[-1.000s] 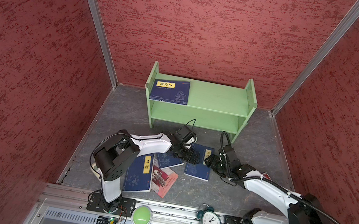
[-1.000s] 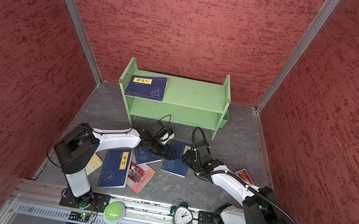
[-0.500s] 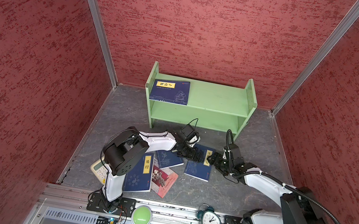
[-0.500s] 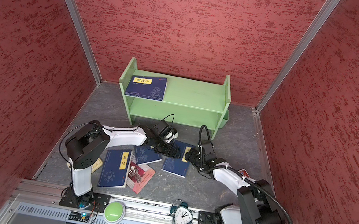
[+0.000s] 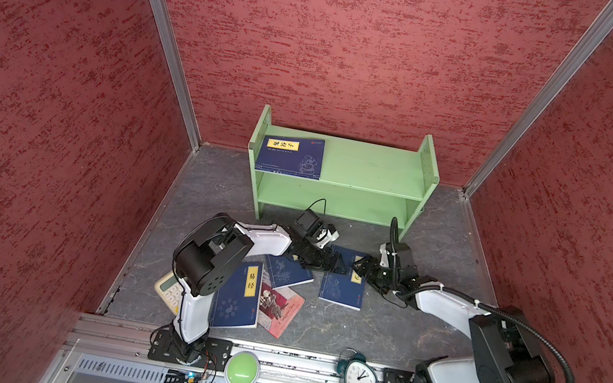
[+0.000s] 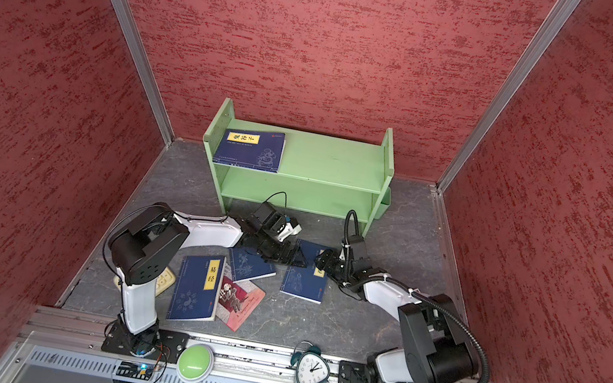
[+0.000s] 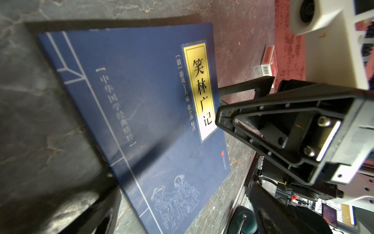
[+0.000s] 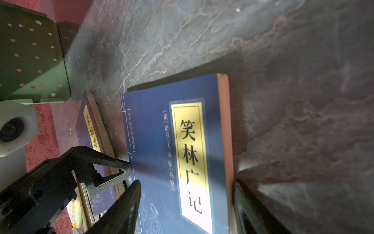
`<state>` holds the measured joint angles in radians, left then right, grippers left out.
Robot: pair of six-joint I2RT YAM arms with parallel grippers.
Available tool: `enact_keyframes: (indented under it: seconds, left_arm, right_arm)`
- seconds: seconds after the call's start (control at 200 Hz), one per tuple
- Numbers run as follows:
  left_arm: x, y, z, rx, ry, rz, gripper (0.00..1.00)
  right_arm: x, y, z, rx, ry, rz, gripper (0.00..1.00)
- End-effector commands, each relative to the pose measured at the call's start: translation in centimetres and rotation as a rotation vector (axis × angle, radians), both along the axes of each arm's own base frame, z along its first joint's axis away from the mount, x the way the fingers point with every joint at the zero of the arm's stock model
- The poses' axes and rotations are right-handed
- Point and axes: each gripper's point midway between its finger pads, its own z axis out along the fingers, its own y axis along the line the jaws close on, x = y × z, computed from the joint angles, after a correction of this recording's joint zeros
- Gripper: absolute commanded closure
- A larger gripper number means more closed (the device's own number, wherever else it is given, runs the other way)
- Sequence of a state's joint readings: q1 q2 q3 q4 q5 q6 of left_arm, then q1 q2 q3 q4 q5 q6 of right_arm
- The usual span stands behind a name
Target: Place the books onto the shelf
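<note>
The left gripper [image 5: 337,264] is seen just below the middle of a top view. Its jaws are spread wide and nothing is held between them. In the right wrist view one of its fingers [image 8: 110,160] is set against the spine edge of a navy book [image 8: 159,145]. The right gripper [image 5: 360,270] is pointed at it tip to tip from the right, with its jaws likewise parted. One finger [image 8: 123,206] is laid over the cover beside the yellow title label [image 8: 190,154], and the other [image 8: 251,208] is placed beyond the page edge, over the floor [image 5: 378,331]. Whether the cover is actually touched cannot be told. The book is thus flanked by both grippers near the centre of the frame, on the floor in front of the shelf [image 5: 376,168].

Just left of it, a second navy book [image 5: 288,276] is partly covered by the left arm [image 5: 267,238]. Below that, left of centre, a larger navy book [image 5: 236,299] is found with a red-pink book [image 5: 279,308] touching its right edge. A calculator [image 5: 166,287] is half hidden behind the arm at the lower left.

The shelf is stood against the back wall [image 5: 360,62] in the upper centre. A shelved navy book [image 5: 290,155] is laid flat at the left end of its top tier. Along the rail [image 5: 289,360] at the bottom, a green button [image 5: 242,369] and a clock [image 5: 360,376] are placed.
</note>
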<state>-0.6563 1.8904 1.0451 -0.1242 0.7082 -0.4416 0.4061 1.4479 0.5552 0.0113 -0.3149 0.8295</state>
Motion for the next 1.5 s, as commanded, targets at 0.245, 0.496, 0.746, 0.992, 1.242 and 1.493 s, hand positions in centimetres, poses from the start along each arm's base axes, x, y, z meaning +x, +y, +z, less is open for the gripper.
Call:
enact_keyframes:
  seconds: [0.245, 0.496, 0.746, 0.992, 1.242, 1.493]
  left_arm:
    - [-3.0, 0.1, 1.0, -0.136, 0.092, -0.037, 0.01]
    - [-3.0, 0.4, 2.1, -0.158, 0.114, -0.029, 0.00]
    - [-3.0, 3.3, 0.9, 0.035, 0.094, 0.027, 0.01]
    - [-4.6, 2.4, 0.1, 0.104, 0.111, -0.007, 0.01]
    - [-5.0, 2.0, -1.4, 0.087, 0.203, 0.038, 0.01]
    - [-5.6, 1.6, -3.0, 0.079, 0.270, 0.029, 0.01]
  right_arm:
    - [-3.8, -0.2, -3.0, -0.027, 0.166, 0.056, 0.28]
    - [-4.2, -0.3, -3.0, -0.039, 0.181, 0.072, 0.28]
    - [-4.8, -1.0, -2.2, -0.066, 0.183, 0.062, 0.27]
    - [-5.6, -1.8, -2.9, -0.101, 0.211, 0.050, 0.26]
    - [-6.0, -1.6, -3.2, -0.107, 0.232, 0.076, 0.26]
    - [-6.4, -0.4, -4.2, -0.106, 0.267, 0.124, 0.27]
